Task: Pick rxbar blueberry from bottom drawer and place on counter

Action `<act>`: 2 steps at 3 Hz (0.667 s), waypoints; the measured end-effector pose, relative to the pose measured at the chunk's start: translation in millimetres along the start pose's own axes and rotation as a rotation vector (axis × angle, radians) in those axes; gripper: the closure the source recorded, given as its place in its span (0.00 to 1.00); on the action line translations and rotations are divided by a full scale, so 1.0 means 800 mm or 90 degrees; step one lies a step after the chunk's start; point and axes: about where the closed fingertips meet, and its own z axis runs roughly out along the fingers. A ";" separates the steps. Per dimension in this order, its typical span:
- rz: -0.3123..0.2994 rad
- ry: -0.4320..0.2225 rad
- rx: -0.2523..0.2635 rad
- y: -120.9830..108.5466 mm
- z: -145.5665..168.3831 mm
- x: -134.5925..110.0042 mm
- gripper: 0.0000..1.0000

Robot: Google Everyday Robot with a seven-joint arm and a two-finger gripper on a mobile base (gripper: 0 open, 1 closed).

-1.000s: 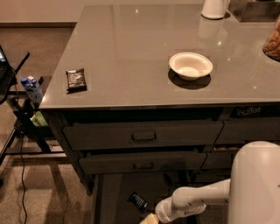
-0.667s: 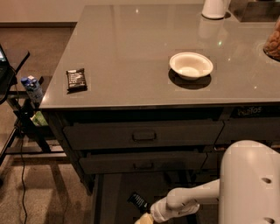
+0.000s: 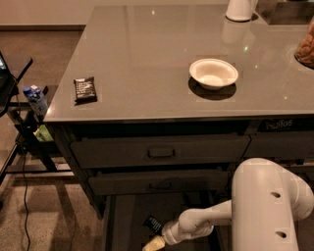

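The bottom drawer (image 3: pixel 125 215) is pulled open below two shallower handled drawers. A small dark bar with white lettering, the rxbar blueberry (image 3: pixel 152 224), lies on the drawer floor. My gripper (image 3: pixel 153 242) reaches down into the drawer at the frame's bottom edge, just below and beside the bar. The white arm (image 3: pixel 211 218) runs from the lower right. The glossy grey counter (image 3: pixel 157 59) spans the top of the cabinet.
A black-wrapped bar (image 3: pixel 85 88) lies on the counter's left. A white bowl (image 3: pixel 213 73) sits mid-right, a white jug base (image 3: pixel 240 10) at the back, a snack container (image 3: pixel 306 46) at right. A blue-capped bottle (image 3: pixel 35 99) stands on a black rack at left.
The arm has swung left and lower into the drawer, bringing the gripper closer to the bar. The bar and the counter items have not moved.
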 end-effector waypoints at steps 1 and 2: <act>-0.006 0.000 0.014 -0.001 0.006 -0.002 0.00; -0.032 -0.013 0.027 -0.006 0.023 -0.017 0.00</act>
